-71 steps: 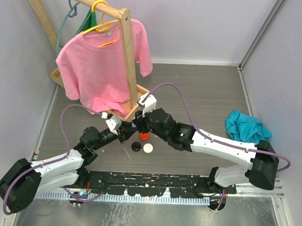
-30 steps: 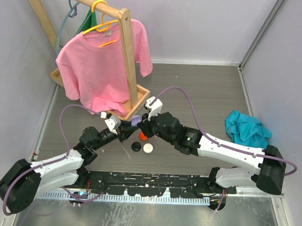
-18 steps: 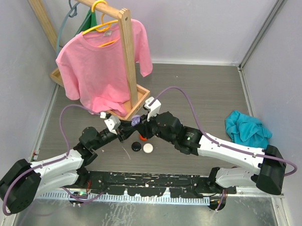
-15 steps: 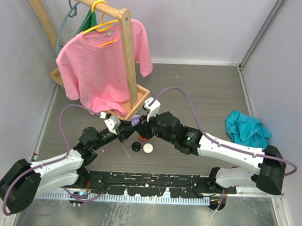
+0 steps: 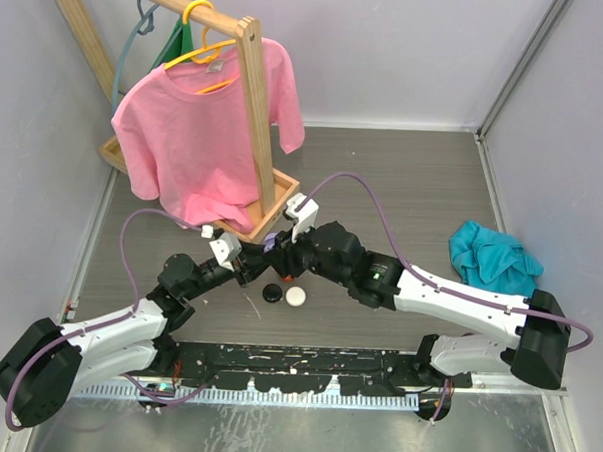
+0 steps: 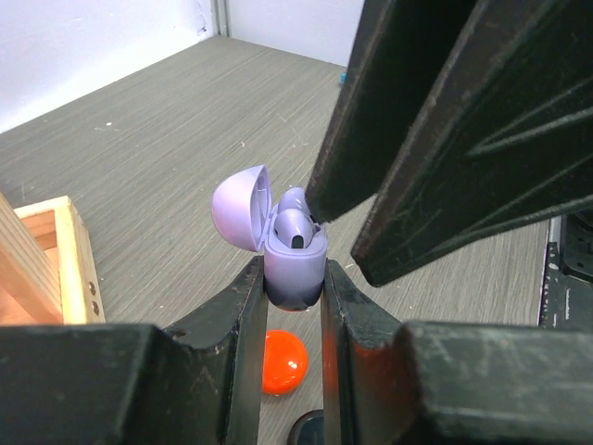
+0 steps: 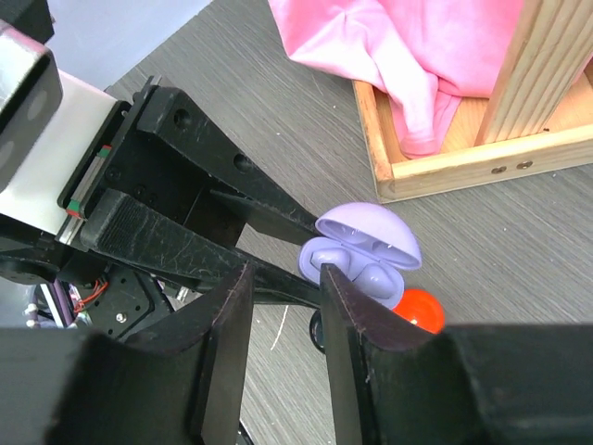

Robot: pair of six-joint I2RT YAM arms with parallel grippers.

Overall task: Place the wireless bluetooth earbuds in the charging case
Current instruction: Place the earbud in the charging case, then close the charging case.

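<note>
Two purple earbuds (image 7: 359, 269) sit in the wells of the purple charging case (image 6: 295, 271), and its lid (image 6: 239, 206) is tipped back. My left tool (image 6: 294, 283) is clamped on the case's lower body and holds it upright above the bench (image 6: 139, 158). My right tool (image 7: 285, 278) hangs right over the case, fingers a little apart with nothing between them, one tip just beside the earbuds. Below on the bench lies an orange case (image 6: 283, 362), with a black case (image 5: 272, 293) and a white case (image 5: 295, 296) near it.

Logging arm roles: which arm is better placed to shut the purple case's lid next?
Likely right. The left gripper is clamped on the purple case, while the right gripper hovers beside its open lid.
</note>
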